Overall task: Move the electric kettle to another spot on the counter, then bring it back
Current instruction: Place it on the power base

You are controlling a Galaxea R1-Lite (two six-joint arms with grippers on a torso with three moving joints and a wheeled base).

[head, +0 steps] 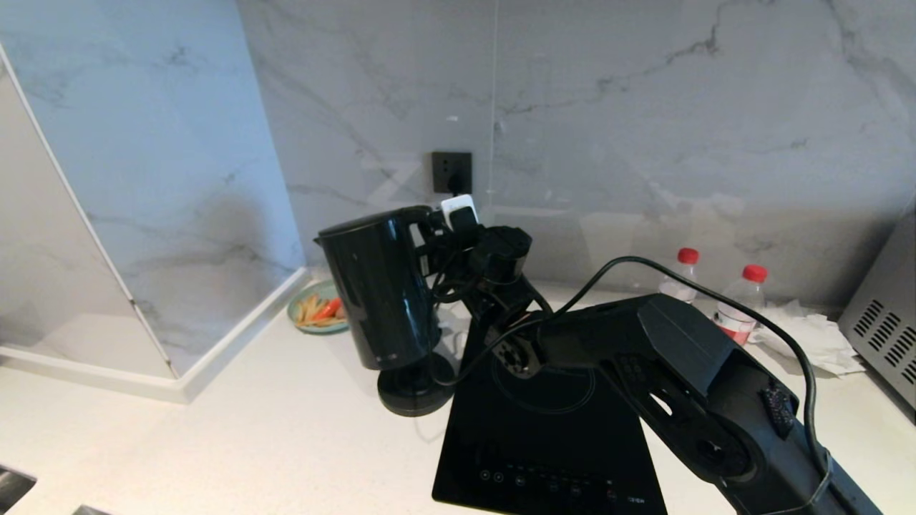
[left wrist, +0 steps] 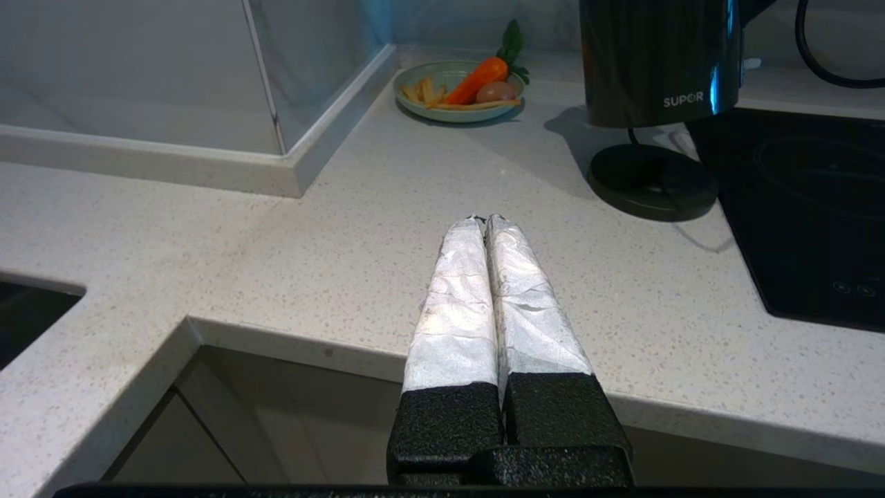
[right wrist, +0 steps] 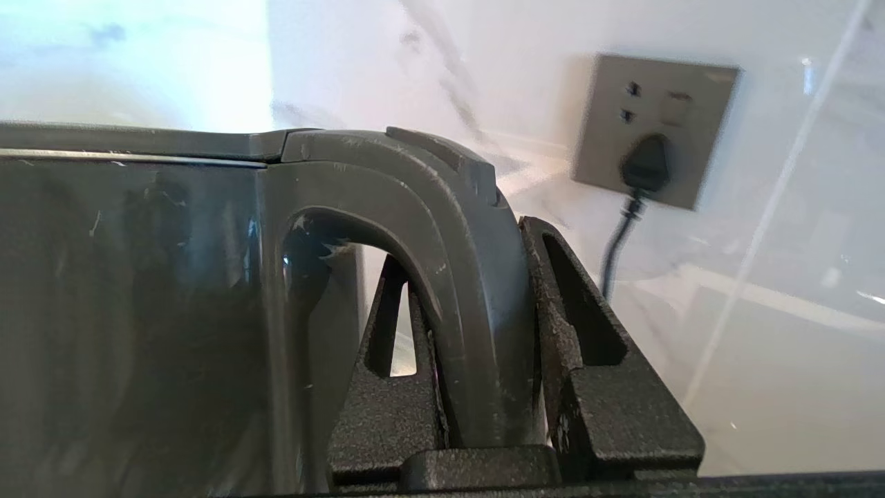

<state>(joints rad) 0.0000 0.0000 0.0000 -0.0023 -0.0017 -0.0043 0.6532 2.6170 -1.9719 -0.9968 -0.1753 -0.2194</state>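
Note:
The electric kettle [head: 379,286], glossy black with white SUPOR lettering [left wrist: 683,99], hangs a little above its round black base disc [head: 415,390] on the white speckled counter [head: 250,429]. My right gripper [head: 429,243] reaches in from the right and is shut on the kettle's loop handle [right wrist: 477,297], one finger inside the loop and one outside. My left gripper [left wrist: 482,220] is shut on nothing, hovering over the counter's front edge [left wrist: 346,228], short of the kettle and to its left. It is out of the head view.
A black cooktop [head: 544,429] lies right of the base disc. A green plate [head: 318,311] of food sits behind the kettle by a marble pillar. Two red-capped bottles [head: 715,293], crumpled paper [head: 809,336] and a grey appliance [head: 887,322] stand at right. A wall socket [head: 451,172] holds a plug.

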